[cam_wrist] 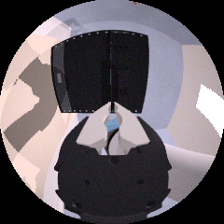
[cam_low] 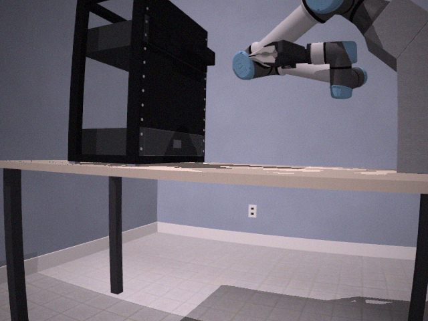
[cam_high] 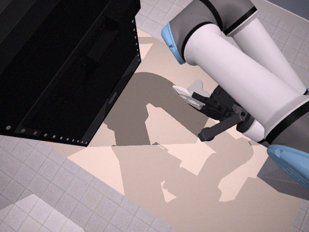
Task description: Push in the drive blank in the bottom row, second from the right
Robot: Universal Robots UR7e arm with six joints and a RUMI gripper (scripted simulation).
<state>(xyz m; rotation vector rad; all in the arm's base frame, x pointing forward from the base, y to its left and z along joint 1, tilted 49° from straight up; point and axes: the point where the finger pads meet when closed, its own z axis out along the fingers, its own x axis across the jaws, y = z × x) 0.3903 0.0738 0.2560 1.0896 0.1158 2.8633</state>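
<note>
The black rack (cam_low: 145, 83) stands on the left part of the beige table; it also shows in the top view (cam_high: 62, 67) and in the wrist view (cam_wrist: 105, 70). Its front is very dark, and I cannot make out the single drive blanks or their rows. A dark unit (cam_low: 193, 51) sticks out from the upper front. My gripper (cam_low: 251, 55) is shut and empty. It hangs in the air well in front of the rack, near the height of the upper front, with the tips pointing at the rack. It also shows in the top view (cam_high: 175, 88) and in the wrist view (cam_wrist: 112, 108).
A grey panel with a small label (cam_low: 172, 143) runs along the rack's bottom front. The arm's grey pedestal (cam_low: 411, 103) stands at the table's right end. The arm's links (cam_high: 239, 67) hang over the table's right half. The table edge (cam_low: 241, 178) runs close in front of the rack.
</note>
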